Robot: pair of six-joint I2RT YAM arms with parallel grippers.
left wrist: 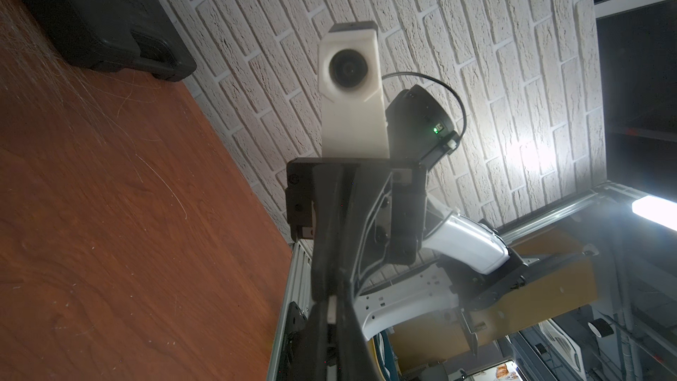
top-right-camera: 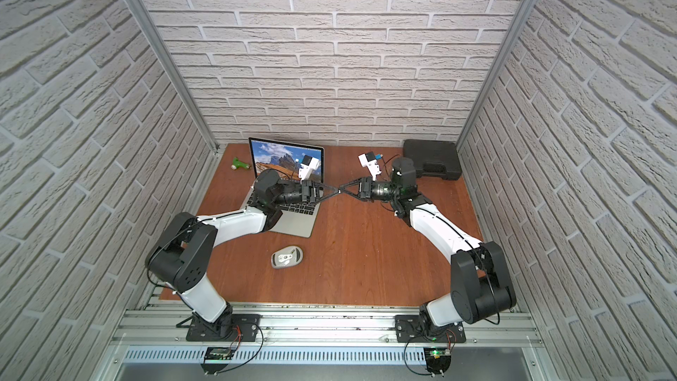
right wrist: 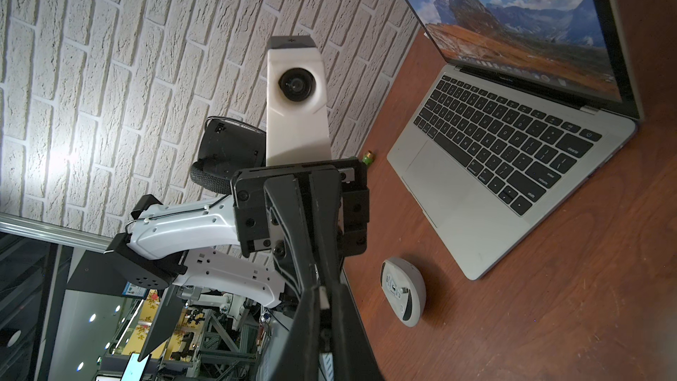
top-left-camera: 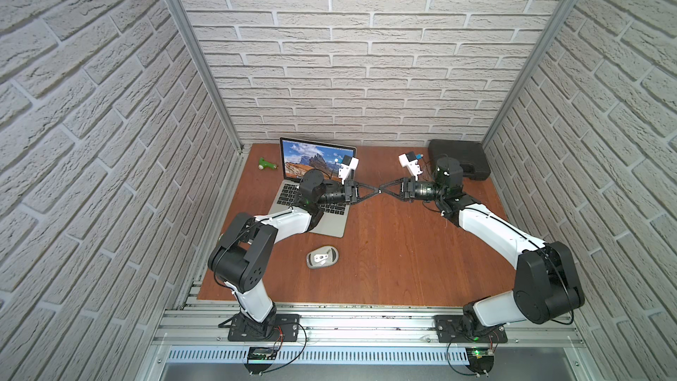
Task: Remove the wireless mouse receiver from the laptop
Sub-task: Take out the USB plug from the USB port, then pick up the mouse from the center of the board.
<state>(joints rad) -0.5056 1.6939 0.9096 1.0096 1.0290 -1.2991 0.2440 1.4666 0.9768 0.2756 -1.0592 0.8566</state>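
My two grippers meet tip to tip in mid-air, right of the laptop (top-left-camera: 331,225) and above the table. The left gripper (top-left-camera: 377,190) and the right gripper (top-left-camera: 382,189) are both shut. Pinched between them is the wireless mouse receiver, a tiny stub. Its pale end shows between the fingers in the left wrist view (left wrist: 332,308) and in the right wrist view (right wrist: 323,296). In both top views it is too small to make out. The open silver laptop (right wrist: 476,214) shows a mountain wallpaper.
A light-grey mouse (top-left-camera: 322,257) lies belly up in front of the laptop. A black plastic case (top-left-camera: 459,163) sits at the back right corner. A small green object (top-left-camera: 267,164) lies left of the laptop. Brick-pattern walls enclose the wooden table (top-left-camera: 403,262) on three sides.
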